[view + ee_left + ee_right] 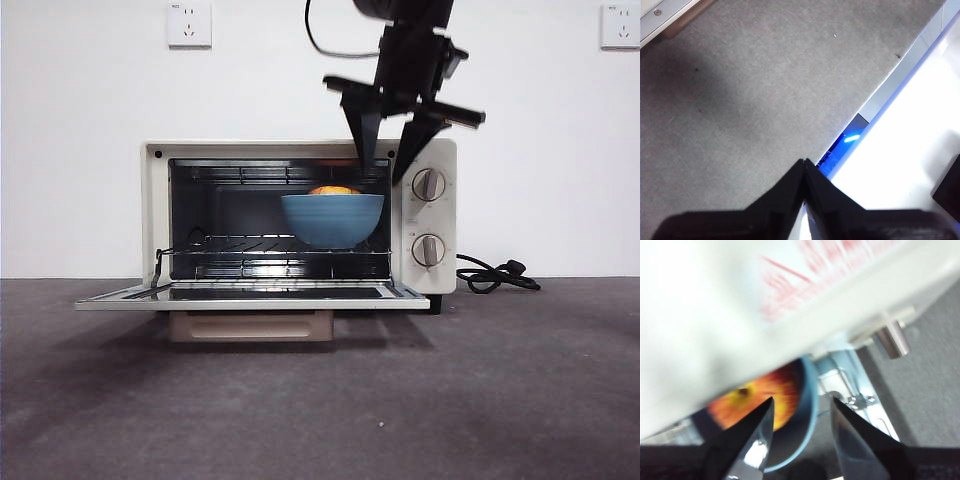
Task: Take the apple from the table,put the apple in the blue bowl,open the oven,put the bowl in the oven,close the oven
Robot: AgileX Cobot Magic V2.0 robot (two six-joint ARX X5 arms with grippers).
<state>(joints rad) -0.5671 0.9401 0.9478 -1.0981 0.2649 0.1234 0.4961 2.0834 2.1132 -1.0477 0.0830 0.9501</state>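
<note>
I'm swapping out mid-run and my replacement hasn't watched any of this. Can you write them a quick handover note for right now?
Right gripper: open, empty, above the oven's front edge, over the bowl.
Left gripper: shut, empty, waiting over bare table.
Bowl sits on the oven rack, right side, with the apple inside it.
Oven door is folded down, fully open.
Done: apple in bowl, oven opened, bowl placed inside.
Left: pull the right gripper clear and close the door.
</note>
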